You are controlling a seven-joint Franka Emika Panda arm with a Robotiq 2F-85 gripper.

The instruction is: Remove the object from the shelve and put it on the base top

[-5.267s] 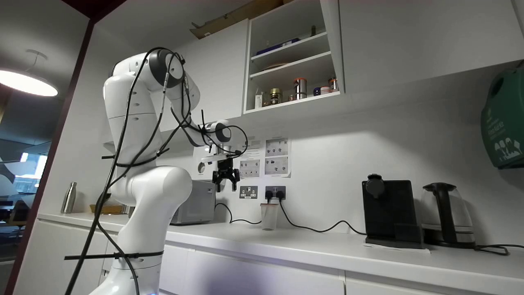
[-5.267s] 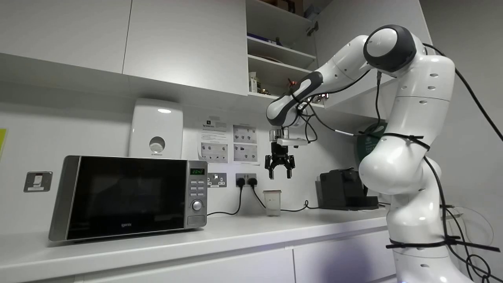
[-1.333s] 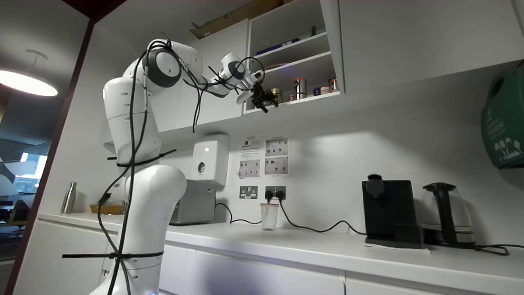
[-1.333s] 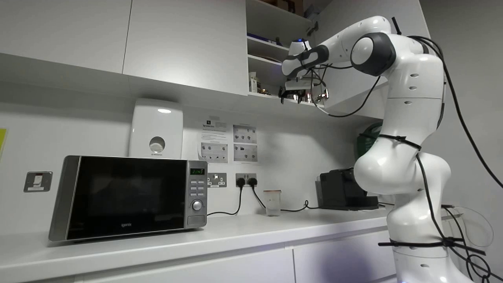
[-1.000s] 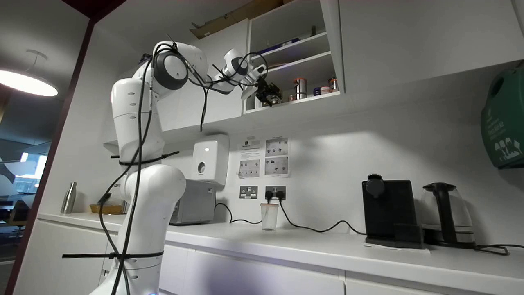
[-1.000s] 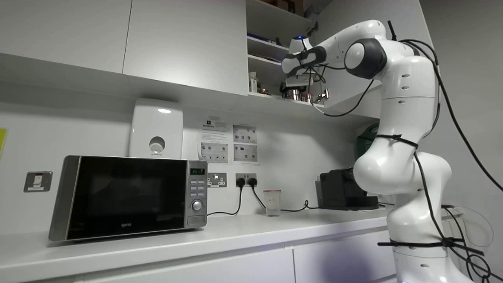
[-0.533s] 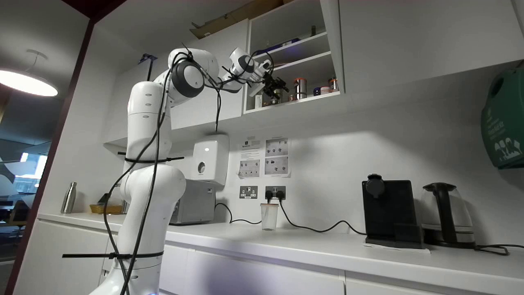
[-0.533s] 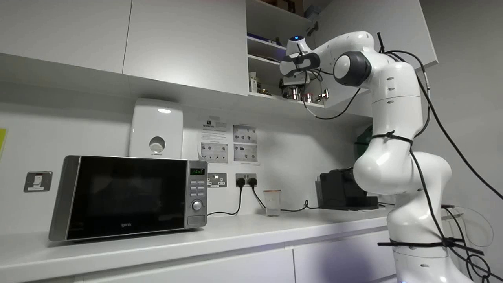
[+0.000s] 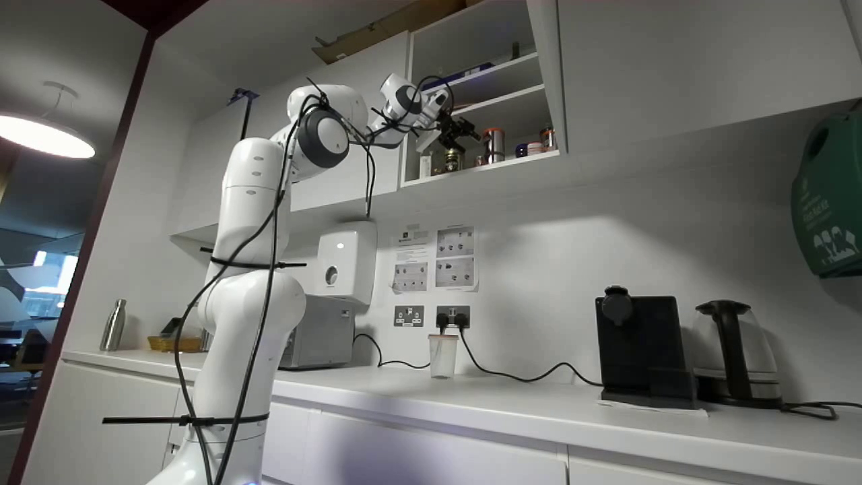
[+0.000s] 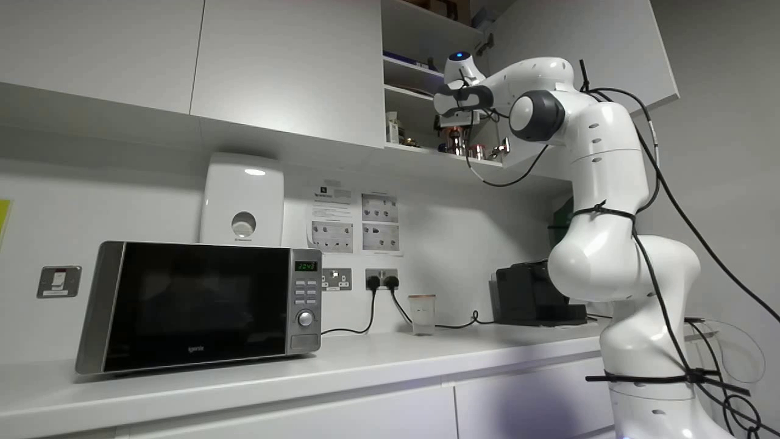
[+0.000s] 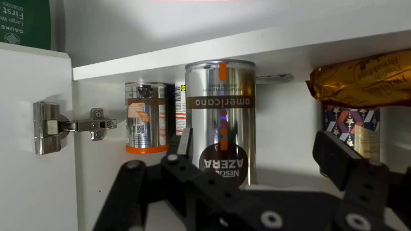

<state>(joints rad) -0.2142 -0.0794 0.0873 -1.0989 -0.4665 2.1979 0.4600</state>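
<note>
The shelve (image 9: 502, 101) is the open white wall cabinet. On its lowest level stands a tall silver coffee can (image 9: 493, 148) with an orange rim. In the wrist view, which is upside down, this can (image 11: 221, 125) stands upright between my spread fingers, closer to the left one. My gripper (image 11: 258, 149) is open and holds nothing; contact with the can does not show. In an exterior view my gripper (image 9: 466, 137) is tilted at the shelve opening, just beside the can. The base top (image 9: 498, 401) is the long white countertop below; it shows in both exterior views (image 10: 378, 366).
Close by on the shelve are a shorter orange-lidded can (image 11: 146, 120), a gold foil packet (image 11: 362, 80), a star-patterned container (image 11: 340, 120) and a gold-lidded jar (image 9: 452, 160). An open door (image 11: 32, 179) has a metal hinge. A microwave (image 10: 195, 305), lidded cup (image 9: 443, 357) and coffee machine (image 9: 636, 350) stand on the countertop.
My gripper has risen from pointing down above the countertop to the shelve opening. In the last second it has moved slightly up and closer to the tall can. The shelve's things have not visibly moved.
</note>
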